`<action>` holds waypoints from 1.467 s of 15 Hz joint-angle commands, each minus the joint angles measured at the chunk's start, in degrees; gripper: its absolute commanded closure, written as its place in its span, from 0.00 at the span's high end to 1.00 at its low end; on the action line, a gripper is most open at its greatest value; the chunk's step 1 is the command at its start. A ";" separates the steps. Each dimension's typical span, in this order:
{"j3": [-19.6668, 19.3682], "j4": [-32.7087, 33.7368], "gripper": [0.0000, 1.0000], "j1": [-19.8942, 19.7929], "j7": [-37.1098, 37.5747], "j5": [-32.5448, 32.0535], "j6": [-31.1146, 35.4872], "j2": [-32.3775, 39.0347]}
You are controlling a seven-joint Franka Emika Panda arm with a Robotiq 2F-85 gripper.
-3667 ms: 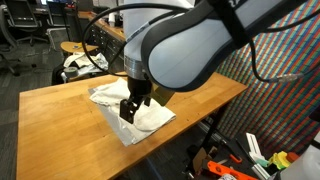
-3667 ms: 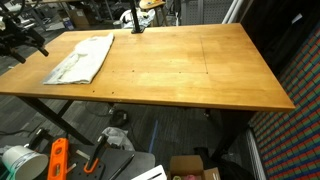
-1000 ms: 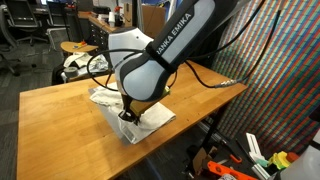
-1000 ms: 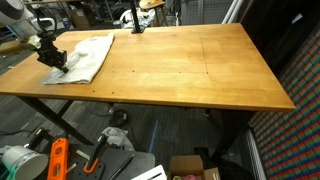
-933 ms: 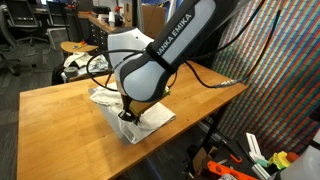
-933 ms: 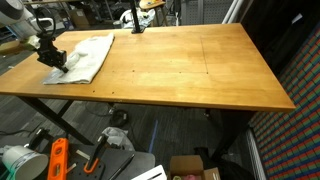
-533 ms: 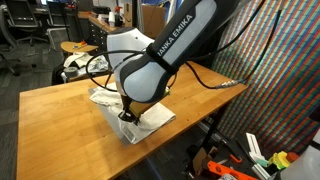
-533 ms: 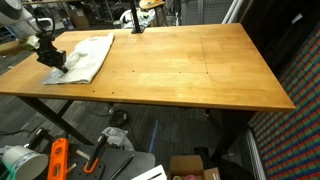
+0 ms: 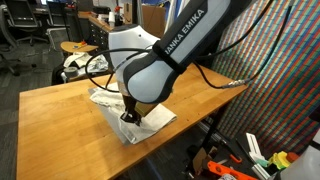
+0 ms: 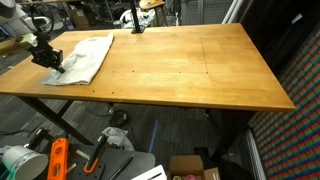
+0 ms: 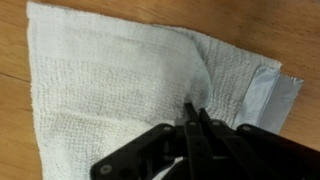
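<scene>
A white terry towel (image 9: 152,119) lies crumpled at the corner of the wooden table (image 9: 60,110); it also shows as the towel (image 10: 88,55) near the table's left end. My gripper (image 9: 127,116) stands on the towel, fingers pointing down. In the wrist view the black fingertips (image 11: 190,110) are pressed together with a ridge of the towel (image 11: 110,80) gathered up between them. The gripper (image 11: 195,108) is shut on that fold. From the other side the gripper (image 10: 50,58) sits at the towel's left edge.
A smooth grey strip (image 11: 270,95) shows at the towel's right edge. The table edge (image 10: 20,92) is close to the gripper. Office chairs and a stool (image 9: 75,50) stand behind. An orange tool (image 10: 57,158) and a box (image 10: 190,168) lie beside the table.
The jaws have closed onto the towel fold. The gripper has come down onto the towel, and the arm's upper links have turned a little.
</scene>
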 commanded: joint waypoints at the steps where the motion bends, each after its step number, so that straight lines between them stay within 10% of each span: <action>1: 1.46 -3.36 0.02 -0.08 -3.30 0.82 0.55 -4.65; 22: -0.28 3.13 0.02 1.23 5.36 -7.59 -1.40 3.22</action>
